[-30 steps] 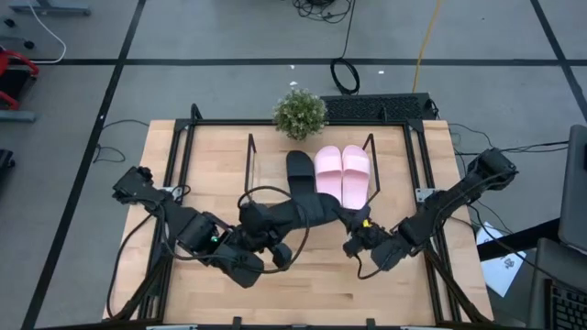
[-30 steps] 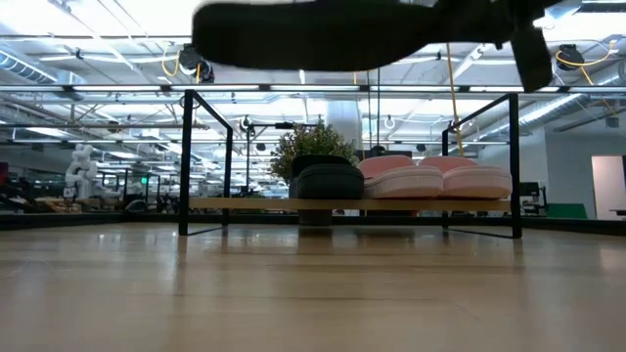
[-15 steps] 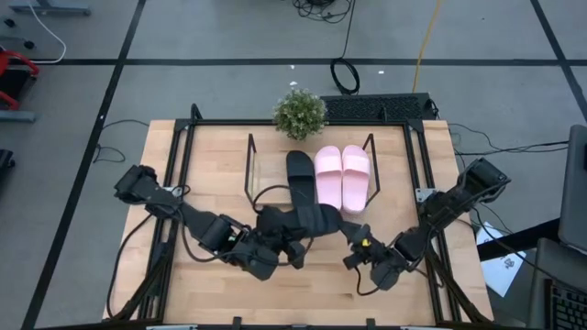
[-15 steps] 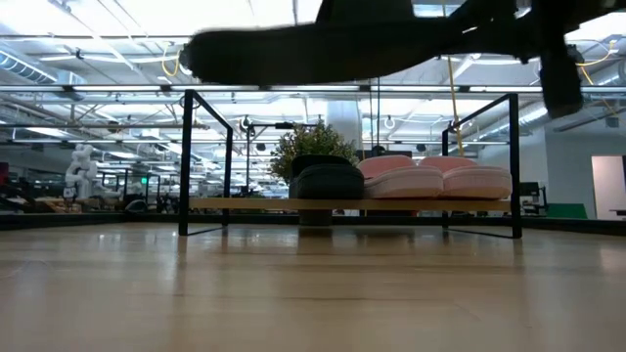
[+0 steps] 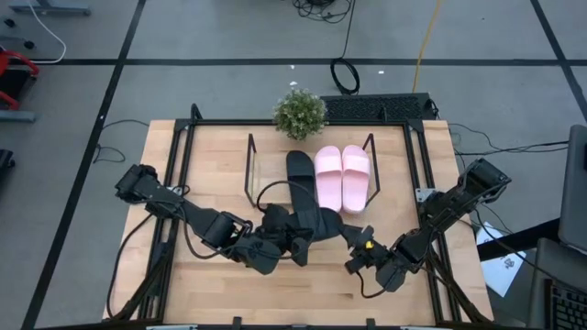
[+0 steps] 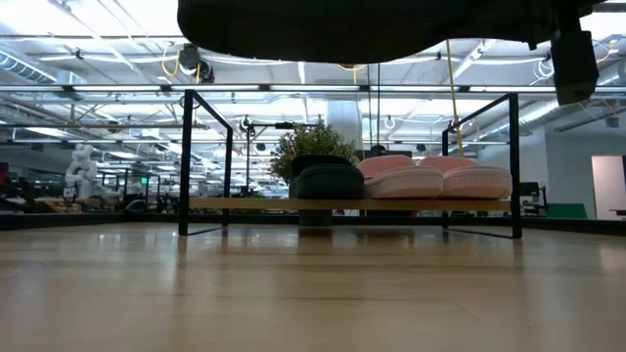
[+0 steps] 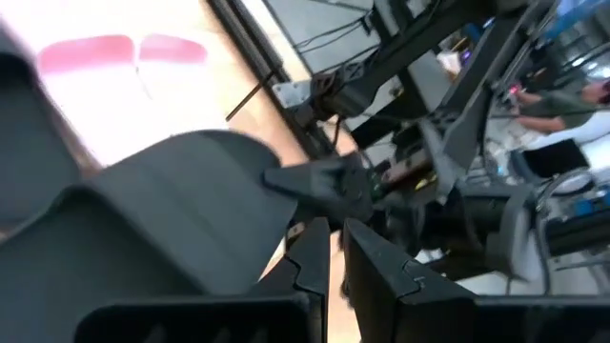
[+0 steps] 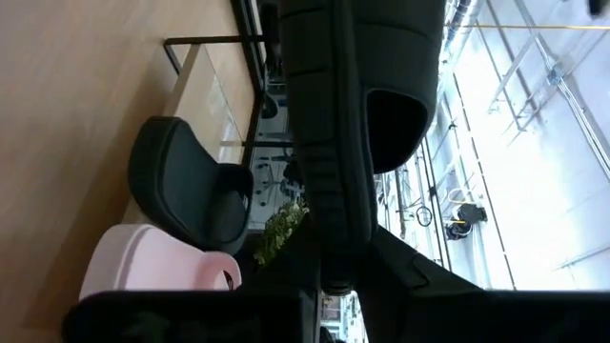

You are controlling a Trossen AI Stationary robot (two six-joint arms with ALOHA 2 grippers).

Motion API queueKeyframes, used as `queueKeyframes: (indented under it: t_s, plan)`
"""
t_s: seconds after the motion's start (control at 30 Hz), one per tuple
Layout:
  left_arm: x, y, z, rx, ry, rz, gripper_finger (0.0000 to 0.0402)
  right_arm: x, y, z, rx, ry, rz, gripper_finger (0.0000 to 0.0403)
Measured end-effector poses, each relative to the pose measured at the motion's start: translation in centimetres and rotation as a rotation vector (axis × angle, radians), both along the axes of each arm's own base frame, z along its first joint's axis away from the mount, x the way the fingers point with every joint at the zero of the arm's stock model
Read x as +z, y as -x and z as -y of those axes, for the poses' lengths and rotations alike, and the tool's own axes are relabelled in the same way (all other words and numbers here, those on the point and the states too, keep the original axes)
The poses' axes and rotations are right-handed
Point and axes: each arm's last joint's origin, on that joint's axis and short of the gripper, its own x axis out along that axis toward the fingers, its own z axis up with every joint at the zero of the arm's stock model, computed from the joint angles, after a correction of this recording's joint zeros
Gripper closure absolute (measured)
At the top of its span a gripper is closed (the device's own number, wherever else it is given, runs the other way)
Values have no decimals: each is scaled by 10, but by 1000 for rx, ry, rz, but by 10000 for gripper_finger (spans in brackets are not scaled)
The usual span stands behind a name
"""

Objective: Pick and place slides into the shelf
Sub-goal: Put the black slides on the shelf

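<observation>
One black slide (image 5: 319,223) hangs in the air over the table's middle, held between both grippers; in the low view it fills the top edge (image 6: 323,24). My left gripper (image 5: 295,240) is shut on its left side, my right gripper (image 5: 356,246) on its right end. The shelf (image 5: 249,170) stands at the far middle. On its wood board rest another black slide (image 5: 298,170) and two pink slides (image 5: 330,174) (image 5: 356,174), soles down, side by side. My left gripper comes level from the table's left and is shut at the slide's edge (image 7: 276,238) beside the wide strap; the slide itself hides the exact place of contact. The slide is lifted clear of the table. My right gripper pinches the end of the slide's sole (image 8: 334,257) between its two fingers, coming about level from the table's right. The fingers lie along the sole's length. The slide runs straight out from them, on edge in this view, clear of the table.
A small potted plant (image 5: 300,113) stands right behind the shelf. Black rails (image 5: 174,183) frame the wooden tabletop on the left and right. Bare wood lies in front of the shelf (image 6: 313,284) and left of the shelved black slide.
My left gripper has moved toward the table's right and sunk a little, rolling at the wrist. My right gripper has drawn back toward the near right. The held black slide has stayed in both grips, turned flatter, and now sits slightly nearer the table's front.
</observation>
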Motion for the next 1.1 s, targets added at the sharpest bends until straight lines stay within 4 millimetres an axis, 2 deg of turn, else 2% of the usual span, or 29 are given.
queueKeyframes:
  t_s: [0.1, 0.23, 0.5, 0.6, 0.87, 1.1]
  plan:
    - [1, 0, 2, -19, -27, 5, 371, 1, -1, 0, -1, -11, 12, 374]
    - [1, 0, 3, -109, -165, -43, 371, 5, -2, -1, 0, -45, 49, 374]
    - [0, 5, 11, -393, -703, -205, 371, 10, -3, -2, 13, -67, 74, 374]
    - [1, 14, 10, -486, -865, -291, 371, 10, -2, -4, 31, -71, 71, 374]
    - [2, 43, -9, -494, -1021, -555, 371, 12, 4, -13, 73, -96, 89, 374]
    - [-12, 41, -10, -551, -1204, -715, 371, 15, 15, -26, 148, -163, 132, 374]
